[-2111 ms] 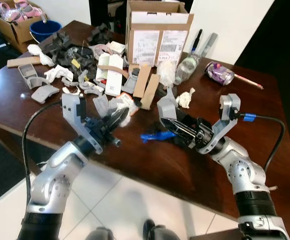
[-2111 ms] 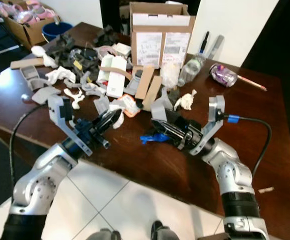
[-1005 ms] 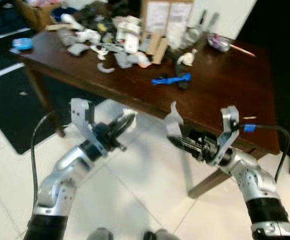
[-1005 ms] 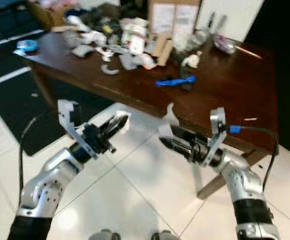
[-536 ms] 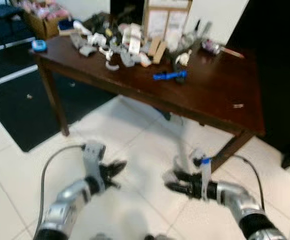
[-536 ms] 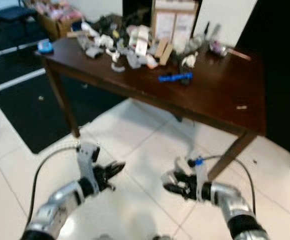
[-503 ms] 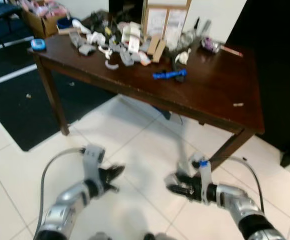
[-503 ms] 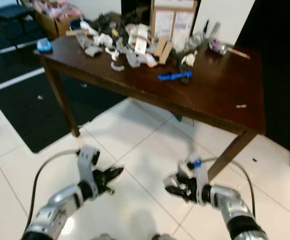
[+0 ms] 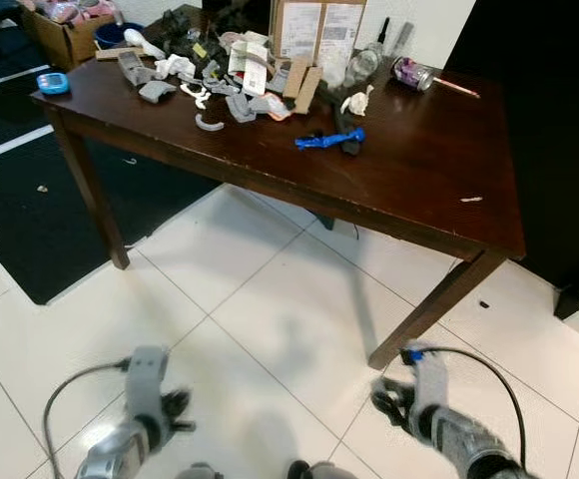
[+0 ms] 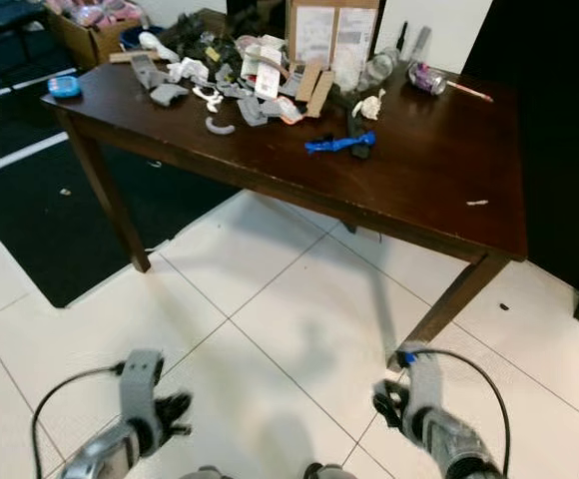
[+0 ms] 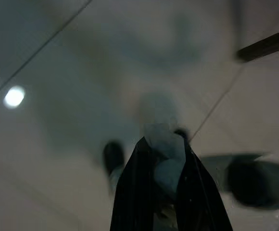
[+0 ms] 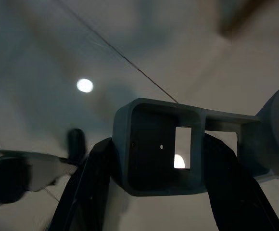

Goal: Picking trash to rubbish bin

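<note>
Trash in both pincers: my right gripper (image 12: 178,192) clamps a stiff, light grey plastic bracket (image 12: 178,144) by its frame, left gripper (image 11: 166,192) pinches soft crumpled paper (image 11: 161,144), both lower frame, table (image 9: 419,180) upper.

The dark brown wooden table (image 9: 439,190) had a smooth, faintly glossy top. The white tiled floor (image 10: 270,329) was polished and reflective, with thin dark grout lines. A brown cardboard box (image 9: 314,25) bore white paper labels. A blue plastic piece (image 10: 334,144) looked glossy. The grey moulded plastic bracket (image 12: 173,144) between the right gripper's (image 12: 178,192) matt black fingers (image 12: 89,187) was matt and smooth. The left gripper (image 11: 163,178) clamped crumpled white paper (image 11: 163,144).
</note>
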`<state>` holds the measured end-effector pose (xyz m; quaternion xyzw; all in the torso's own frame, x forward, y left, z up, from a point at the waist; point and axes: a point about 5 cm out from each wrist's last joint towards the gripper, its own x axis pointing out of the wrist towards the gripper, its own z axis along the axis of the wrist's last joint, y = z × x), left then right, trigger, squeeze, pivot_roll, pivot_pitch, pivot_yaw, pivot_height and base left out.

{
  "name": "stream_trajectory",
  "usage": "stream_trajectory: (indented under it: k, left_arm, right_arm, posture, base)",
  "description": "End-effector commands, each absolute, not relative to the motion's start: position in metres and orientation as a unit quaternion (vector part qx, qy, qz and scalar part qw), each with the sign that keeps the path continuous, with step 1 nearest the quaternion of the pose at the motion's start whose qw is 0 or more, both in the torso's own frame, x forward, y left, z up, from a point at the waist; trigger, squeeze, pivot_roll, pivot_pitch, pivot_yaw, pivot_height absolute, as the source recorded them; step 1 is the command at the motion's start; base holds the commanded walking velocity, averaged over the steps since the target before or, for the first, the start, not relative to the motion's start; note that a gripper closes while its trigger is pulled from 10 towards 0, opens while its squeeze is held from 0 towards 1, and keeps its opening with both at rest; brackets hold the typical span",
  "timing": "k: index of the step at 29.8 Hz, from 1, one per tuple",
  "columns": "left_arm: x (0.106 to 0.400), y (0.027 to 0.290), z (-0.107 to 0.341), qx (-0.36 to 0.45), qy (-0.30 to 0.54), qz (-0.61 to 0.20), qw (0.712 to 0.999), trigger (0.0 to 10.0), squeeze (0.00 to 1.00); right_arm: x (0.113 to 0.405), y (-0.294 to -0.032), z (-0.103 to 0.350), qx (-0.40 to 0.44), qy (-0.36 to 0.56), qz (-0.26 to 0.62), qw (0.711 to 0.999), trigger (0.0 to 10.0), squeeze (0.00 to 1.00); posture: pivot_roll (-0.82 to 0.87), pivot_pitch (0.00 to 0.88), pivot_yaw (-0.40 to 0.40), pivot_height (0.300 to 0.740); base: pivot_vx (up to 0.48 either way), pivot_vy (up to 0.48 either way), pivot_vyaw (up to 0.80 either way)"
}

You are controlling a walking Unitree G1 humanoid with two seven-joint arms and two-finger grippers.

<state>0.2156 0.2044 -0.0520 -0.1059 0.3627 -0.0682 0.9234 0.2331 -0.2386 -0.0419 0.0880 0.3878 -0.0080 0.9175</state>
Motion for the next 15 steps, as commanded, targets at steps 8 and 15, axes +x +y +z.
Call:
stream_trajectory:
  k: [8,15]
  left_arm:
    - [0.146,0.218,-0.093,-0.092,0.489,0.050,0.866,10.0,0.00]
    - [0.141,0.219,-0.095,-0.071,0.495,0.059,0.864,10.0,0.00]
  right_arm:
    - [0.189,-0.239,-0.071,0.110,0.452,-0.096,0.880,10.0,0.00]
    - [0.184,-0.225,-0.078,0.084,0.474,-0.068,0.874,10.0,0.00]
  posture:
    - [0.06,0.137,-0.051,0.740]
    - [0.10,0.086,-0.073,0.740]
  base:
    - [0.000,0.000,-0.46]
    - [0.000,0.000,-0.79]
